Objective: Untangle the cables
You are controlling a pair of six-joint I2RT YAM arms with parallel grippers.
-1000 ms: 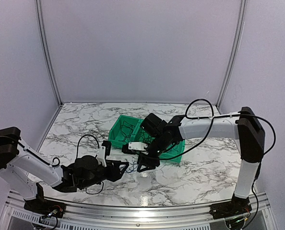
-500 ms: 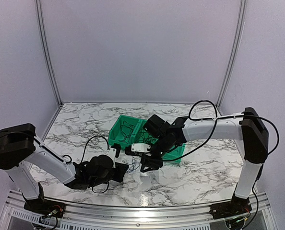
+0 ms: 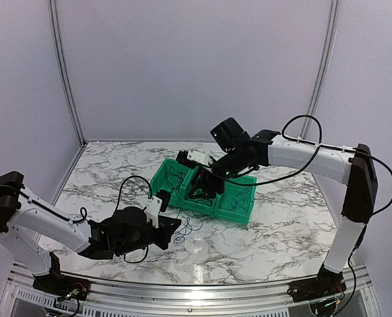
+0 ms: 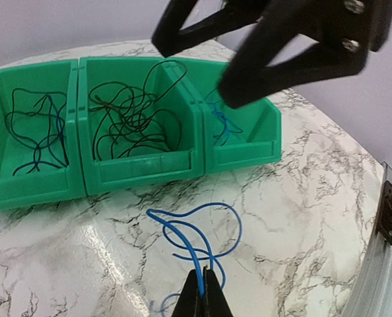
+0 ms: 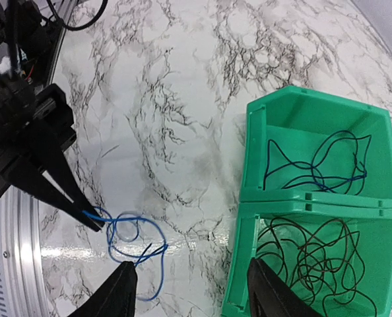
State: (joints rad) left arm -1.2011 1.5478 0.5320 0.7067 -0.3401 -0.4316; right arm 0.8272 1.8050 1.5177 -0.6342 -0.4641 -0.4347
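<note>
A blue cable [image 4: 206, 223] lies in loose loops on the marble table in front of the green bins [image 4: 143, 168]. My left gripper [image 4: 204, 285] is shut on one strand of it, low over the table. From above, the left gripper [image 3: 173, 228] and that blue cable [image 3: 188, 226] sit just left of the table's centre. The bins hold dark blue cables [image 4: 37, 125], tangled black cables [image 4: 130, 112] and another blue cable [image 4: 221, 125]. My right gripper [image 3: 204, 190] hangs open above the bins [image 3: 241, 210]. In the right wrist view, the open right gripper [image 5: 196, 290] is over the bin's corner, with the blue cable [image 5: 136, 239] at its left.
The blue cable's own end [image 5: 140, 249] lies across its loop. An aluminium rail [image 3: 196, 290] runs along the table's near edge. Booth walls close the back and both sides. The three-part bin block [image 5: 249, 198] stands at mid-table.
My left gripper has shut on the blue cable and shifted slightly right. My right arm has lifted higher and swung back over the bins, its jaws wider.
</note>
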